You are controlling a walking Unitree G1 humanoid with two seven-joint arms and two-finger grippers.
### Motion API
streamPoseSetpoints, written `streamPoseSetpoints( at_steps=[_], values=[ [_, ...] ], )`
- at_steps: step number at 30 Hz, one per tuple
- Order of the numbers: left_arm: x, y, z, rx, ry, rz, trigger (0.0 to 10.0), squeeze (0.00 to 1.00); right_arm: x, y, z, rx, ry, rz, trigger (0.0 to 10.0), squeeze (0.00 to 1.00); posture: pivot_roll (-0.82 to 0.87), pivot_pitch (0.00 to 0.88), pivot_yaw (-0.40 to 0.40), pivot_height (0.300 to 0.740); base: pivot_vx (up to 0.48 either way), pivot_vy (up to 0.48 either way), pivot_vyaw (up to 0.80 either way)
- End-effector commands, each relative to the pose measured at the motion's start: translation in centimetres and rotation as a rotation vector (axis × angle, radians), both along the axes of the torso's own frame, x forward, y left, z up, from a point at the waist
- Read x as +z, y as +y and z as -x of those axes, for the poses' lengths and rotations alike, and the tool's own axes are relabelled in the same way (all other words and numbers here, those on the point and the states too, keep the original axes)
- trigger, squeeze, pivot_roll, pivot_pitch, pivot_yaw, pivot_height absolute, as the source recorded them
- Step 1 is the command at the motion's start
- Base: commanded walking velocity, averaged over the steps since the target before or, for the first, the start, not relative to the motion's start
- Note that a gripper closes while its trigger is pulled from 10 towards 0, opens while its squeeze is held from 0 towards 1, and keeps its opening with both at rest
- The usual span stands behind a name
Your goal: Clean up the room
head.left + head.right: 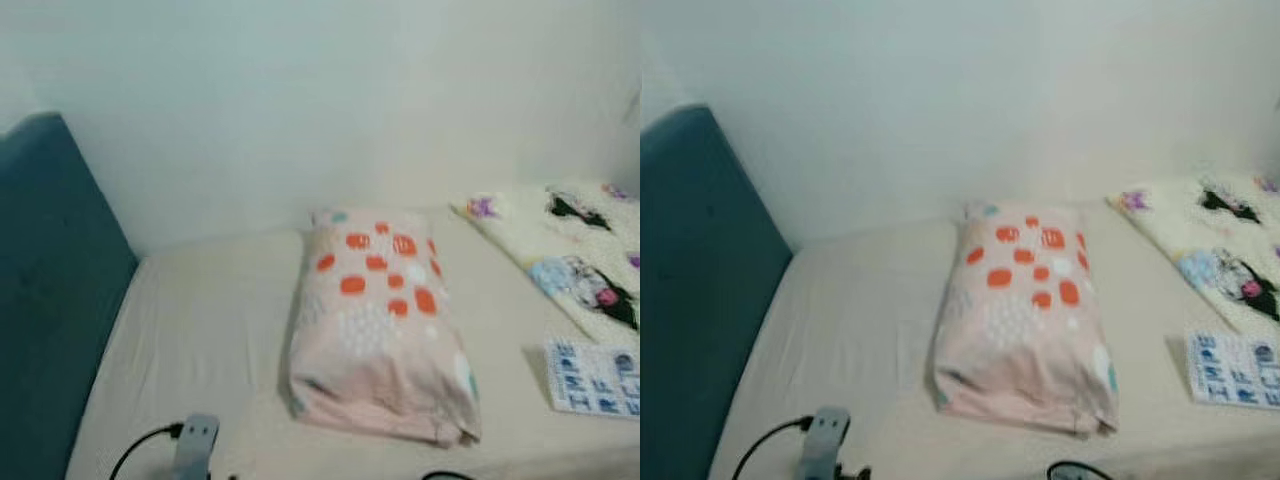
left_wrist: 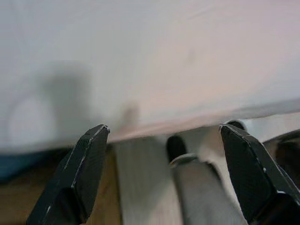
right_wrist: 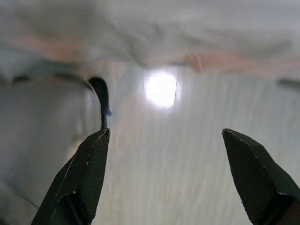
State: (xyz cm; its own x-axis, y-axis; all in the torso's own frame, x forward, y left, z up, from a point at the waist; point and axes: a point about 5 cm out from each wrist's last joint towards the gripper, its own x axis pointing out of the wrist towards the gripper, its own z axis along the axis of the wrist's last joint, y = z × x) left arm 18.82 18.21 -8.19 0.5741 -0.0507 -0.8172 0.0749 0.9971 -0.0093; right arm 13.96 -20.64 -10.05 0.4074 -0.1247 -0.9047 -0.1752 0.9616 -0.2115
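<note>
A pink pillow (image 1: 380,320) with orange patches lies in the middle of a bed with a cream sheet (image 1: 200,340). A cream blanket (image 1: 580,250) printed with cartoon figures is spread at the right. A white book with blue letters (image 1: 595,378) lies on the bed near the right edge. My left arm's silver end (image 1: 195,445) with a black cable shows at the lower edge. In the left wrist view my left gripper (image 2: 164,173) is open, low beside the sheet's edge. In the right wrist view my right gripper (image 3: 166,176) is open over a pale floor.
A teal padded headboard (image 1: 50,300) stands along the left. A white wall (image 1: 330,100) runs behind the bed. A bright light reflection (image 3: 161,89) glares on the floor under the bed's edge.
</note>
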Motion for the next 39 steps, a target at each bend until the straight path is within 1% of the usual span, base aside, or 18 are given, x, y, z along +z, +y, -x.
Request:
streamPoseSetpoints(
  at_steps=[1, 11, 13, 19, 31, 35, 39],
  values=[
    [-0.1, 0.7, 0.4, 0.014, 0.02, -0.019, 10.0, 0.0, -0.3, 0.7, 0.5, 0.001, 0.018, -0.021, 10.0, 0.0, -0.12, 0.0, 0.064, 0.71, 0.0, 0.0, 0.0],
    [-0.1, 0.6, 0.3, 0.003, 0.018, -0.021, 10.0, 0.0, -0.3, 0.7, 0.6, 0.001, 0.021, -0.022, 10.0, 0.0, -0.12, 0.0, 0.065, 0.71, 0.0, 0.0, 0.0],
    [-0.1, 0.5, 0.3, -0.012, 0.023, -0.02, 10.0, 0.0, -0.3, 0.7, 0.6, 0.001, 0.022, -0.022, 10.0, 0.0, -0.12, 0.0, 0.065, 0.71, 0.0, -0.48, 0.0],
    [-0.2, 0.5, 0.3, -0.001, 0.023, -0.018, 10.0, 0.0, -0.3, 0.7, 0.7, 0.002, 0.024, -0.02, 10.0, 0.0, -0.12, 0.0, 0.063, 0.71, 0.0, -0.48, 0.0],
    [-0.2, 0.5, 0.3, 0.019, 0.022, -0.017, 10.0, 0.0, -0.3, 0.5, 0.7, 0.009, 0.028, -0.016, 10.0, 0.0, -0.12, 0.0, 0.059, 0.71, 0.0, 0.0, 0.0],
    [0.0, 0.6, 0.1, 0.031, 0.011, -0.018, 10.0, 0.0, -0.3, 0.4, 0.7, 0.01, 0.026, -0.014, 10.0, 0.0, -0.12, 0.0, 0.059, 0.71, 0.0, 0.0, 0.0],
    [0.5, 1.0, -0.7, 0.033, -0.025, -0.053, 10.0, 0.0, -0.2, 0.2, 0.4, -0.025, 0.0, -0.029, 10.0, 0.0, -0.12, 0.0, 0.06, 0.71, 0.0, 0.0, 0.0]
  ],
)
